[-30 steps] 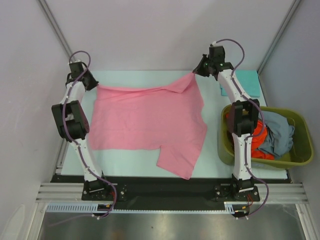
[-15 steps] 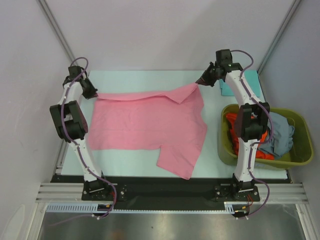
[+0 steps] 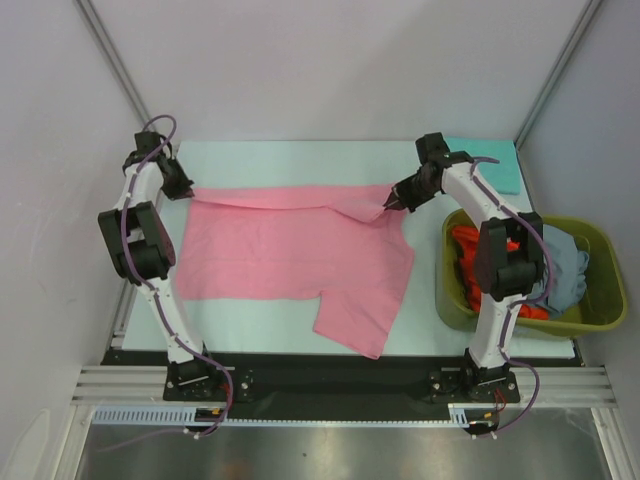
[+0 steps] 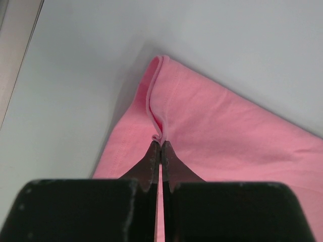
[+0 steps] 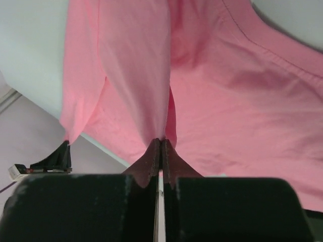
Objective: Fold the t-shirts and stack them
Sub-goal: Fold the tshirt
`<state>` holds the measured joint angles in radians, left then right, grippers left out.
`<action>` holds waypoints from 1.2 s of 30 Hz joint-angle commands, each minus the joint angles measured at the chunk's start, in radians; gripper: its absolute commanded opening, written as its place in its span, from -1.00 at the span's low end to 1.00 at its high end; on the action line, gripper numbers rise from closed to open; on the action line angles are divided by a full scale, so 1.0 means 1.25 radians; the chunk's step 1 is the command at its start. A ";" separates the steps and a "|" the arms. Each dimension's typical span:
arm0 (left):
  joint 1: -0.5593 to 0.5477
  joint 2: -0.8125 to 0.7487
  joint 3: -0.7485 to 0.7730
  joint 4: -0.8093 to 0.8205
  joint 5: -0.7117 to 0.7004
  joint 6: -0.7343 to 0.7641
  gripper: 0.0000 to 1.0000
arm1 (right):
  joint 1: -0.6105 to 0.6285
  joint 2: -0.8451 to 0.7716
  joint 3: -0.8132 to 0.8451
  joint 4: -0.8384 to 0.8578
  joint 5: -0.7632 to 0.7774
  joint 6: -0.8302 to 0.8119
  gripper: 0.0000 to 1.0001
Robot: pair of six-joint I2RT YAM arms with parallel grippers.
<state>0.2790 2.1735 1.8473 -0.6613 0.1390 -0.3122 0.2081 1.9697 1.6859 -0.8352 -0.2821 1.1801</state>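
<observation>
On the pale desk (image 3: 280, 160), the pink t-shirt (image 3: 290, 250) lies spread. Your left tool (image 3: 190, 190) and right tool (image 3: 386, 205) each pinch a far corner. Uneven pulling could free the cloth and skew the fold.

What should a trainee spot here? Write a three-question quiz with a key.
1. True or false: the left hand is shut on an edge of the pink shirt.
2. Where does the teal shirt lie? A under the pink shirt; B on the table's far right corner; C on the floor.
3. Fill in: the orange-red shirt lies in the green ____.
Key: 1 true; 2 B; 3 basket.
</observation>
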 commanded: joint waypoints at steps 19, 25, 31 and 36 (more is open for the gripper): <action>0.021 -0.028 -0.048 0.000 -0.024 0.003 -0.99 | -0.050 -0.008 0.112 -0.052 0.104 -0.240 -1.00; 0.023 -0.015 -0.057 -0.002 -0.031 0.007 -0.99 | -0.009 0.023 0.050 -0.015 0.038 -0.257 -1.00; 0.023 -0.005 -0.068 0.005 -0.024 0.003 -0.99 | -0.012 0.053 0.055 0.004 0.046 -0.265 -1.00; 0.022 0.009 -0.070 -0.007 -0.036 0.012 -0.99 | -0.019 0.061 0.058 0.001 0.061 -0.274 -1.00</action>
<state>0.2947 2.1746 1.7626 -0.6651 0.1097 -0.3126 0.1970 2.0415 1.7321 -0.8413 -0.2199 0.8616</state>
